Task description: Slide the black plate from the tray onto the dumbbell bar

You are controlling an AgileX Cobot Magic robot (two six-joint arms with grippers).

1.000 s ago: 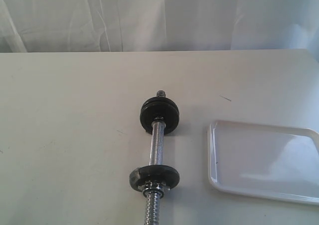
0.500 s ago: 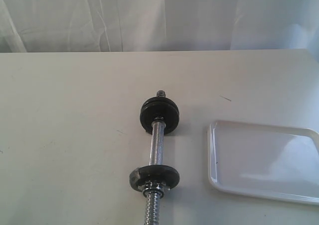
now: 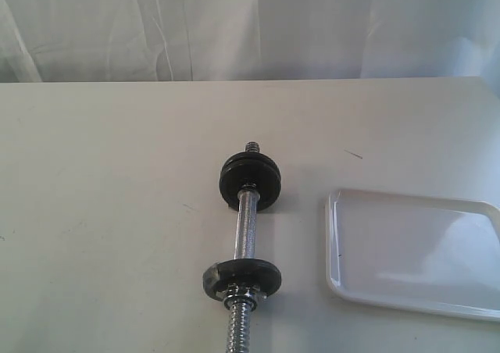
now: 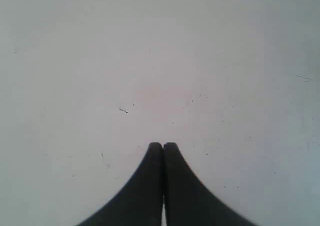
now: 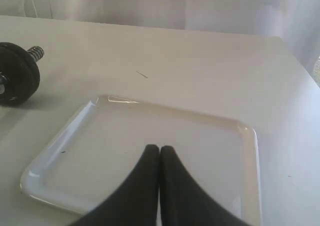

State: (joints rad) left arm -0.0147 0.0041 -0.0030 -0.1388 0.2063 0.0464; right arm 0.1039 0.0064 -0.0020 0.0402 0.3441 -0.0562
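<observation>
No change in the last second: both arms hold position and nothing on the table (image 3: pixel 101 212) has shifted.

The left gripper (image 4: pixel 162 146) is clenched with its tips pressed together, grasping nothing, and hangs over bare tabletop. The right gripper (image 5: pixel 159 148) is equally clenched and empty, and hangs above the tray (image 5: pixel 150 131), which carries no disc. The dumbbell bar (image 3: pixel 246 232) lies just beside the tray, apart from it. The near black plate (image 3: pixel 242 277) is threaded on the bar's near end and the far black plates (image 3: pixel 249 180) on its far end. With no plate on the tray, the transfer appears complete. The stillness suggests a rest, with no further step under way.
</observation>
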